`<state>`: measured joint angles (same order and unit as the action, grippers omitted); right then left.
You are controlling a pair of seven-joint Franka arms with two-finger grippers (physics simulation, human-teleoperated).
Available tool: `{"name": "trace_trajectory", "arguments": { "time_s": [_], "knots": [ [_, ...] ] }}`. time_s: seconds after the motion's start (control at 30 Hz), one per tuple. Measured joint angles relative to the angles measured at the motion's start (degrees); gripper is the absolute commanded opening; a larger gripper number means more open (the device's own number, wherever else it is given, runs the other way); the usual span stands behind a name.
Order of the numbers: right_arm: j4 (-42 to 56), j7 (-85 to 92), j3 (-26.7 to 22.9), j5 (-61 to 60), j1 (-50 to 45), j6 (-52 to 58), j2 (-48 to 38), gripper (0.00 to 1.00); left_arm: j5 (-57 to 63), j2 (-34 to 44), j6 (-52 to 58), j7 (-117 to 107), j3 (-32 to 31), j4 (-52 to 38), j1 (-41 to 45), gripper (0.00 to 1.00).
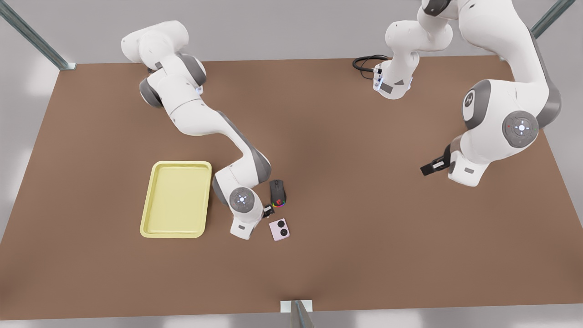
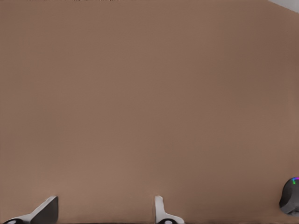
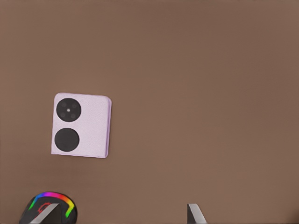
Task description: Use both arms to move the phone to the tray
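On the counter (image 1: 346, 150): a brown surface carries everything I work with; I see it from above in the front view.
Phone (image 1: 278, 229): pale pink, nearly square, lying flat and face up with two black circles on it. It sits on the counter, outside the tray, toward the front view's right of it, with my right arm's wrist between the two. In my right wrist view the phone (image 3: 81, 125) lies free, with nothing touching it.
Tray (image 1: 157, 228): pale yellow, shallow, with rounded corners and a raised rim, lying flat near the front view's left.
Mouse (image 1: 277, 193): black with a rainbow light strip, just beside the phone but apart from it. Its lit end shows in my right wrist view (image 3: 50, 208), and a dark edge of it shows in my left wrist view (image 2: 290, 197).
My right end effector (image 1: 268, 210): close above the counter between the mouse and the phone, gripping nothing. Its fingers stand wide apart; in my right wrist view one fingertip (image 3: 195, 214) is over bare counter and the other overlaps the mouse.
My left end effector (image 1: 432, 166): well apart from the phone, at the front view's right, hanging over bare counter. In my left wrist view (image 2: 105, 212) its fingers are spread wide and hold nothing.
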<state>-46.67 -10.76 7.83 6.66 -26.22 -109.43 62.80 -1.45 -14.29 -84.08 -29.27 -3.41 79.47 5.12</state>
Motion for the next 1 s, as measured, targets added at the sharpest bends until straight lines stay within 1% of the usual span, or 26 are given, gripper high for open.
{"name": "trace_trajectory", "arguments": {
  "time_s": [0.07, 0.1, 0.2, 0.3, 0.37, 0.43, 0.47, 0.6, 0.9, 1.0],
  "knots": [
    [10.02, -2.35, -0.71, 0.48, -2.08, -1.72, 8.33, 1.0, -1.59, -0.53, 1.9, 3.35, -0.28, -1.22, 0.14, 1.0],
    [12.58, -3.53, -0.82, 0.64, -2.82, -2.95, 10.91, 1.0, -2.09, -1.18, 2.58, 4.9, -0.37, -1.49, 0.2, 1.0],
    [14.46, -6.76, 0.26, 0.73, -4.46, -6.82, 14.24, 1.0, -3.02, -3.09, 3.73, 9.1, -0.44, -1.86, 0.18, 1.0],
    [13.05, -9.5, 4.6, 0.77, -4.68, -8.68, 13.23, 1.0, -3.44, -4.3, 4.33, 12.65, -0.45, -1.92, 0.16, 1.0],
    [12.32, -11.11, 6.15, 0.79, -4.73, -9.33, 12.95, 1.0, -3.58, -4.72, 4.58, 14.71, -0.45, -1.92, 0.16, 1.0],
    [11.35, -12.52, 6.18, 0.95, -4.71, -9.38, 12.92, 1.0, -3.66, -4.83, 4.75, 16.56, -0.45, -1.92, 0.16, 1.0],
    [11.2, -13.15, 5.44, 1.06, -4.7, -9.09, 12.88, 1.0, -3.68, -4.89, 4.82, 17.4, -0.45, -1.92, 0.16, 1.0],
    [11.42, -15.05, 4.46, 4.52, -4.63, -6.45, 12.04, 1.0, -3.74, -5.03, 4.85, 20.37, -0.51, -1.93, 0.17, 1.0],
    [11.13, -15.69, 4.41, 6.39, -3.48, -2.93, 12.16, 1.0, -3.76, -5.91, 4.25, 25.06, -0.32, -2.01, 0.15, 1.0],
    [11.13, -14.92, 5.38, 6.22, -3.33, -2.6, 12.37, 1.0, -3.76, -5.91, 4.07, 26.17, -0.19, -2.01, 0.17, 1.0]
  ]
}}
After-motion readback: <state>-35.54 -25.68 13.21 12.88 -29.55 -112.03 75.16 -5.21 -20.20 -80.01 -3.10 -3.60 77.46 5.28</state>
